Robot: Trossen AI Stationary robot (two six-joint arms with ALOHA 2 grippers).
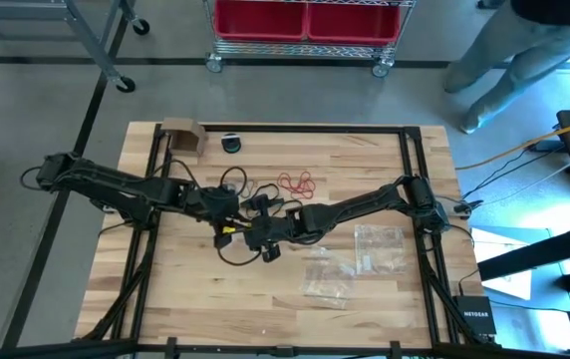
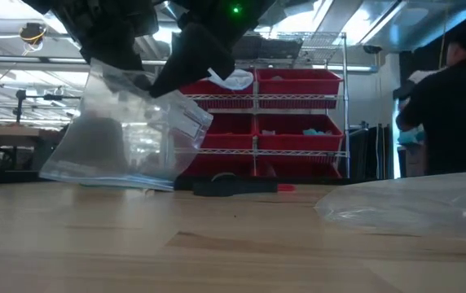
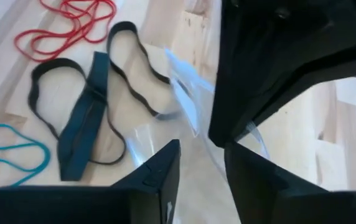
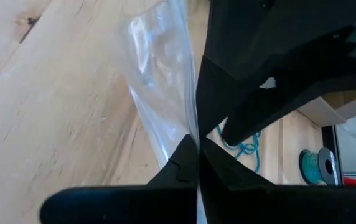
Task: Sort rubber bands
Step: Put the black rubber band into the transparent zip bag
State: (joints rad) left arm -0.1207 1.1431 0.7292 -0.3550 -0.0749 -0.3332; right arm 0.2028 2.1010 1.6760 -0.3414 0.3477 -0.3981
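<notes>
Right at the table's middle the right gripper (image 4: 196, 163) is pinched tight on a clear zip bag (image 2: 127, 138) held off the wood, the left gripper (image 3: 201, 167) part-open at its edge, while the rubber bands (image 3: 94, 93) lie just beyond the left arm.

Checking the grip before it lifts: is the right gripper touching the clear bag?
Touching. The right wrist view shows the right gripper shut, pinching the clear bag's edge.
</notes>
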